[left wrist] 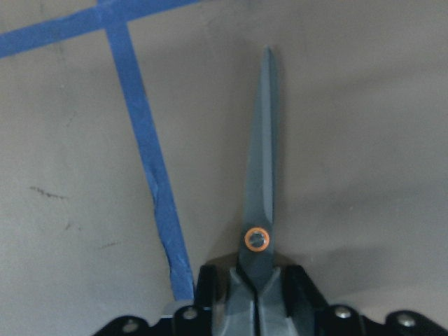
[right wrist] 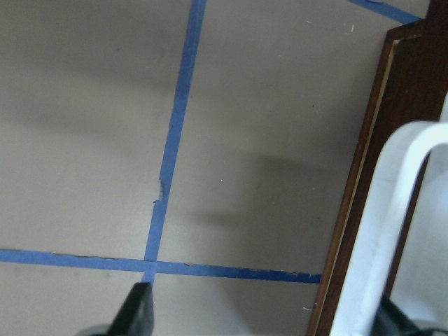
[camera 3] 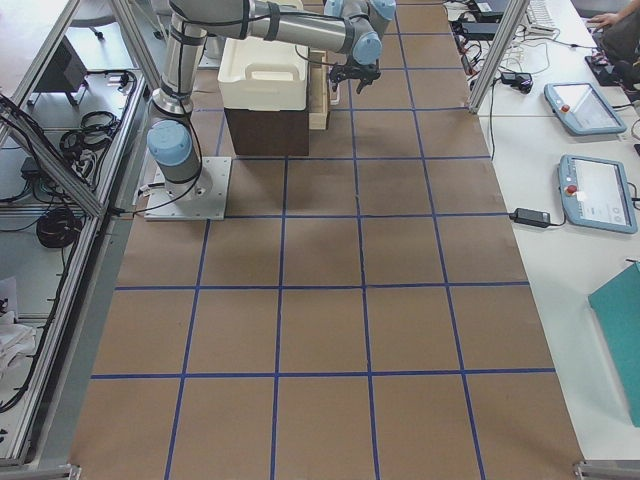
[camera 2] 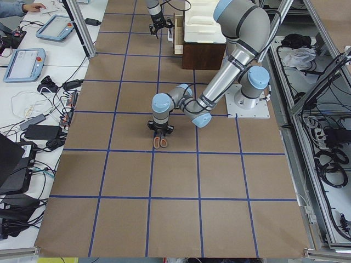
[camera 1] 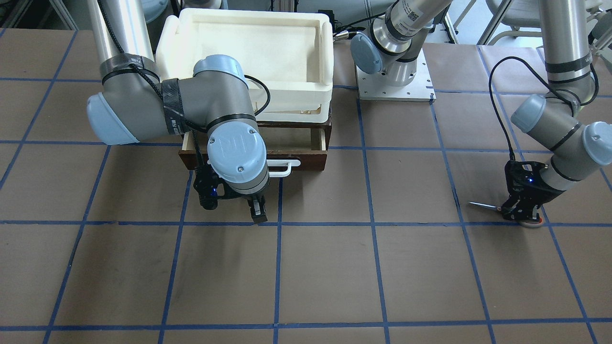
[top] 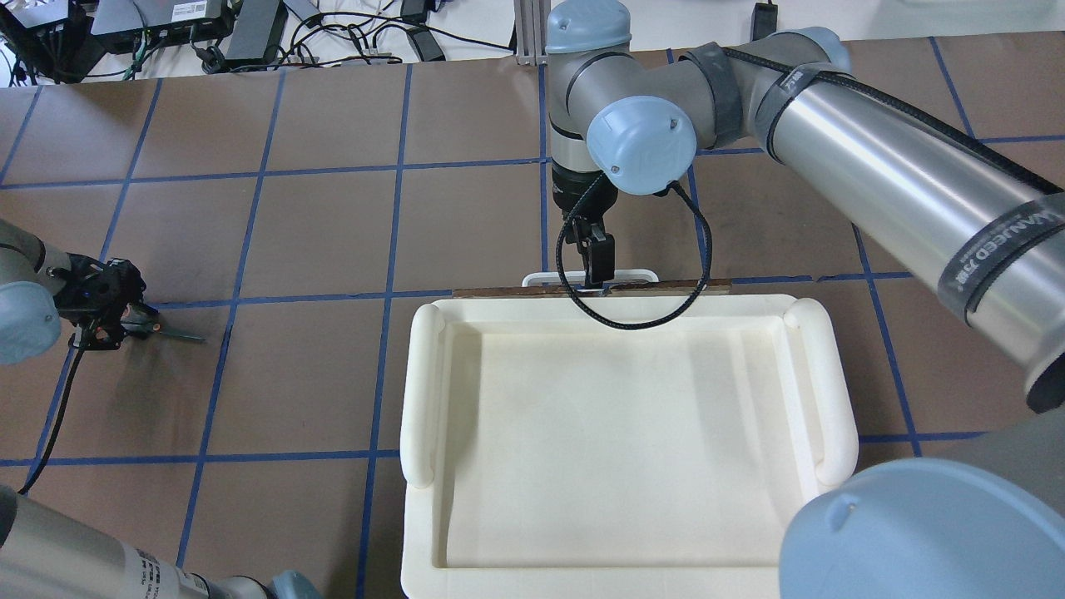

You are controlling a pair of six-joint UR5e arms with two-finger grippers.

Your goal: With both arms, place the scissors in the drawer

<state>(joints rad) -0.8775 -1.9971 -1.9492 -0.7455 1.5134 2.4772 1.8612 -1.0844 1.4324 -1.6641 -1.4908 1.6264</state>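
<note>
The scissors (left wrist: 260, 175) lie on the brown table, blades shut, with the orange pivot just ahead of my left gripper (left wrist: 255, 302). That gripper is closing on their dark shanks at table level. In the front view, the blade tip (camera 1: 480, 205) sticks out from the left gripper (camera 1: 520, 213). The drawer (camera 1: 306, 160) is pulled partly out, showing its pale interior. My right gripper (camera 1: 257, 211) is open just in front of the white bar handle (camera 1: 283, 168). In the right wrist view the handle (right wrist: 381, 231) sits close to one finger.
A white foam tray (top: 424, 391) sits on top of the dark cabinet above the drawer. The left arm's base plate (camera 1: 394, 88) stands beside it. Blue tape lines grid the brown table. Operators' tablets and cables lie on side benches beyond the table edge.
</note>
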